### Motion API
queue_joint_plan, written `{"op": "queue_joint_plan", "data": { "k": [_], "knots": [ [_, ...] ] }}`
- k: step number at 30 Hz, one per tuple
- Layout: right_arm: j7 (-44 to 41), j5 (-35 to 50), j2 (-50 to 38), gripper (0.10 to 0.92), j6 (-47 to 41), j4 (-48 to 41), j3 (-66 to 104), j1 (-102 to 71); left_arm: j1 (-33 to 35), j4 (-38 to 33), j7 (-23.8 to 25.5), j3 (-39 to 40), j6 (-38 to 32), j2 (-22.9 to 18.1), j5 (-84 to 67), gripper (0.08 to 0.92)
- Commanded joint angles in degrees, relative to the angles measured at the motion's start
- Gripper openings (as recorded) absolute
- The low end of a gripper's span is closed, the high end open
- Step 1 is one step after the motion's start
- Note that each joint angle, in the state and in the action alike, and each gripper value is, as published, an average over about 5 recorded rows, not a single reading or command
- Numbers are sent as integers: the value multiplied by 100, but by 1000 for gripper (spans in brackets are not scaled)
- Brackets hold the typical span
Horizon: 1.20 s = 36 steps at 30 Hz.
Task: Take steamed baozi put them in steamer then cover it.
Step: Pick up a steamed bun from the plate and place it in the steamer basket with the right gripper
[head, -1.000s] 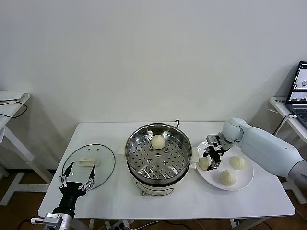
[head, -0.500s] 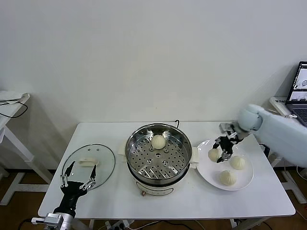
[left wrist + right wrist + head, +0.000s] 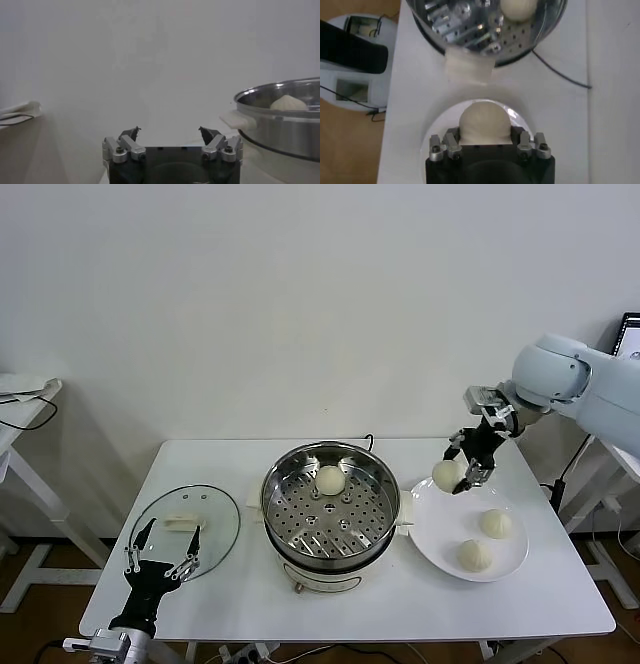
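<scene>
My right gripper (image 3: 458,470) is shut on a cream-white baozi (image 3: 446,475) and holds it in the air above the left rim of the white plate (image 3: 440,546); the same baozi fills the jaws in the right wrist view (image 3: 484,121). Two more baozi (image 3: 495,523) (image 3: 475,555) lie on the plate. One baozi (image 3: 330,479) sits on the perforated tray at the back of the steel steamer (image 3: 331,506), and it also shows in the right wrist view (image 3: 518,8). My left gripper (image 3: 161,553) is open and empty, raised over the table's front left.
The glass lid (image 3: 185,530) with a white handle lies flat at the table's left, just beyond my left gripper. A black cable (image 3: 560,75) runs behind the steamer. A side table stands at the far left, another at the right.
My right gripper has lifted a baozi off the plate and risen up and back, away from the plate. The left arm has not moved.
</scene>
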Motion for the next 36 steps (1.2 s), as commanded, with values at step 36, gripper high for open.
{"op": "queue_joint_plan", "data": {
  "k": [36],
  "knots": [
    [944,37,4158,662,-1712,-2158,684,-1937,-109,112,75,-436,27,-4,-176,823]
  ]
}}
